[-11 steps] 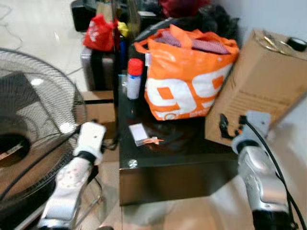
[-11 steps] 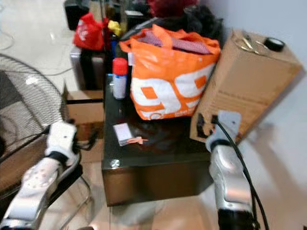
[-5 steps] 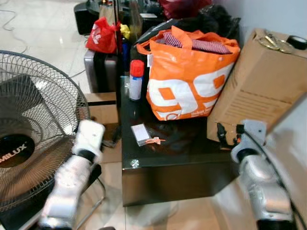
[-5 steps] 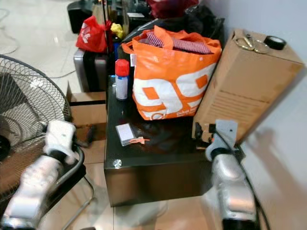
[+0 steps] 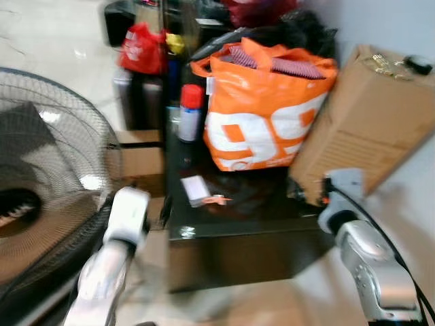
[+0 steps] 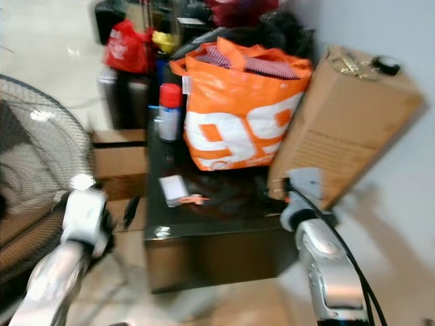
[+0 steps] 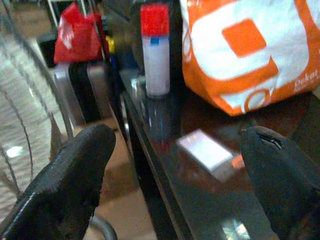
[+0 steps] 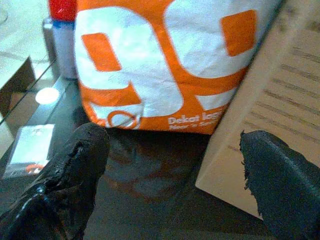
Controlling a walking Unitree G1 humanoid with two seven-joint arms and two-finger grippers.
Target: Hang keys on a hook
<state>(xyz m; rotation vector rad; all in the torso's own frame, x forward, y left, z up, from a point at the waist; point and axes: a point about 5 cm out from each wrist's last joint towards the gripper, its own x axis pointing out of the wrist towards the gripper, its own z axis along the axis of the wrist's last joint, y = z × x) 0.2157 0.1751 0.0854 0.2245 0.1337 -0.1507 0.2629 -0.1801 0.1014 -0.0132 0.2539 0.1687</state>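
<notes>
I hold both my left gripper [image 7: 175,165] and right gripper [image 8: 172,175] spread wide and empty, ready to pick. The keys [image 5: 384,64] lie upper right, atop the cardboard box [image 5: 360,129].

Both silver arms reach forward, one on each side. The left pincer [image 7: 175,165] has its two black fingers [image 7: 70,175] spread wide apart, with nothing between them. The right pincer [image 8: 172,175] is spread wide too, and its black fingers [image 8: 75,170] hold nothing.
</notes>
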